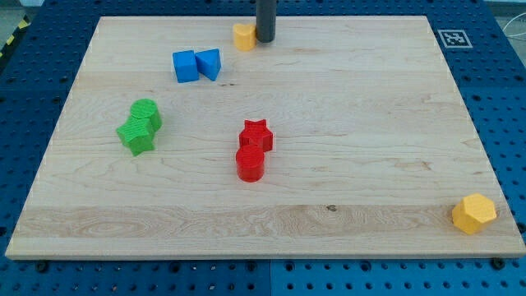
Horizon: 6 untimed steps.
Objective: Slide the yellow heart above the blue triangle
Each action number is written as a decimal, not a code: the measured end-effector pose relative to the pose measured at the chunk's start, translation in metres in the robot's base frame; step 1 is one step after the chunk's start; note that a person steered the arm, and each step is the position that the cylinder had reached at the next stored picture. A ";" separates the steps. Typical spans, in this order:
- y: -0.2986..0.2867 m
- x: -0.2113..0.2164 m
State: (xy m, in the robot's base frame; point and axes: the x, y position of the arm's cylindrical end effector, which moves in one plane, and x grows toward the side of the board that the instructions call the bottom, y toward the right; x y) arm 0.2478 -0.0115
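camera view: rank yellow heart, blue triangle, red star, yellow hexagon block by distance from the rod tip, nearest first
1. yellow heart: right beside my tip, on its left at the view's top.
2. blue triangle: lower left of the tip, next to a blue cube.
3. red star: mid-board, below the tip.
4. yellow hexagon block: the view's bottom right corner.
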 end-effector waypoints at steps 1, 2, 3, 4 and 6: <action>-0.024 0.000; -0.041 0.000; -0.033 0.001; -0.037 0.008; -0.116 0.008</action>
